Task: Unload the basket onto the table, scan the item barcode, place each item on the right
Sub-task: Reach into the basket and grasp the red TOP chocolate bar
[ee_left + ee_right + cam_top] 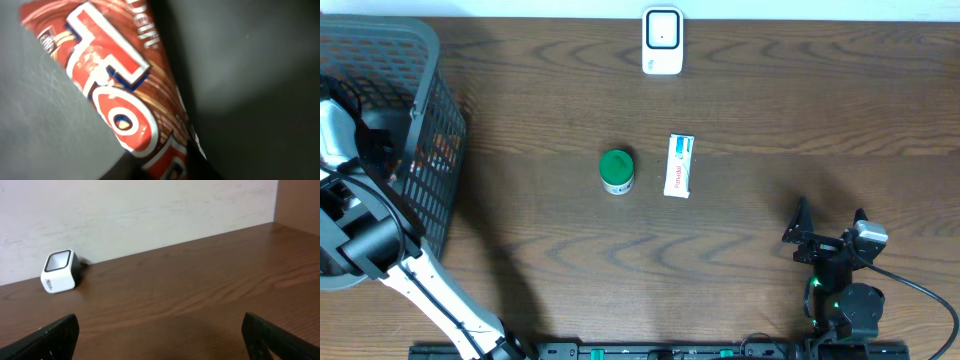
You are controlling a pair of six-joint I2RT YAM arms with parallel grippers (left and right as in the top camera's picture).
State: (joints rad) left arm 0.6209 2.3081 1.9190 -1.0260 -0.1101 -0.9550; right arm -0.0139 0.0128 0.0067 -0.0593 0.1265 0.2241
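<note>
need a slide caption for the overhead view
Left arm reaches into the grey basket; green-lidded jar and small box mid-table, scanner at far edge, right gripper open.

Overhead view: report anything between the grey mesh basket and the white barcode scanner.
Nothing visible: bare tabletop separates grey mesh basket from white barcode scanner. Green-lidded jar and white carton sit off that line.

A glossy red and brown snack packet point(117, 100) with big white-edged letters runs from upper left to lower right, very close. Blurred grey surfaces point(45, 130) flank it, left and right.
</note>
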